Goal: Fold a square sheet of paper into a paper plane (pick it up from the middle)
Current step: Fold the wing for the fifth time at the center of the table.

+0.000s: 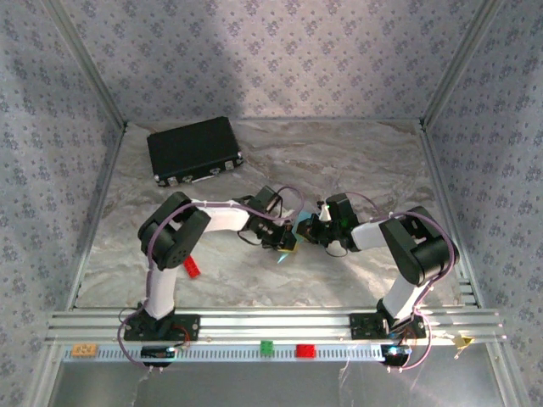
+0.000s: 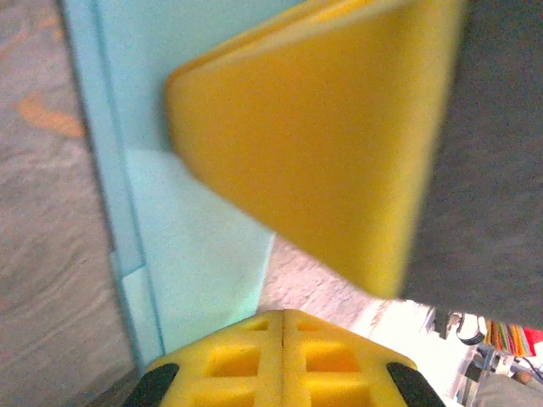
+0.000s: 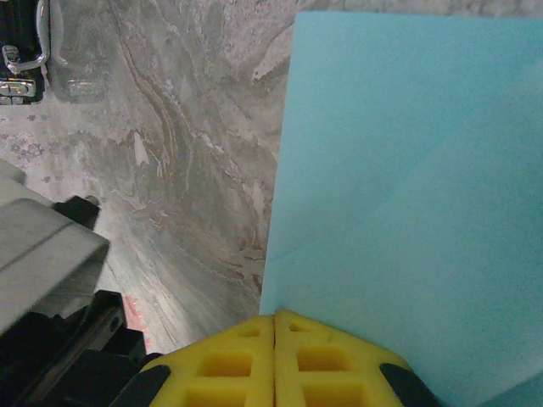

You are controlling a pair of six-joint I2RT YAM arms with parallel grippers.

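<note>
Both arms reach in over the marble-patterned table (image 1: 356, 161) and meet near its middle, the 2 grippers almost nose to nose. The left gripper (image 1: 282, 234) has its yellow fingers (image 2: 254, 360) pressed flat together. The light-blue sheet of paper (image 1: 287, 248) runs right down to those tips, but I cannot tell whether they actually pinch it.

The right gripper (image 1: 307, 229) is also closed, its fingers (image 3: 242, 365) clamped on the near edge of the sheet, which fans out from them up and to the right in the right wrist view. A slanted fold line crosses the paper (image 3: 407, 170) there. From the left wrist the paper (image 2: 195, 212) shows stacked layers along its left edge, and the right gripper's yellow finger (image 2: 314, 153) sits close over it.

Well behind the arms, at the far left, lies a black case (image 1: 195, 151) with metal latches. A small red brick (image 1: 193, 266) rests on the table beside the left arm. On the front rail sit 3 more bricks, 1 orange (image 1: 83, 349), 1 green (image 1: 266, 346) and 1 red (image 1: 305, 350).
</note>
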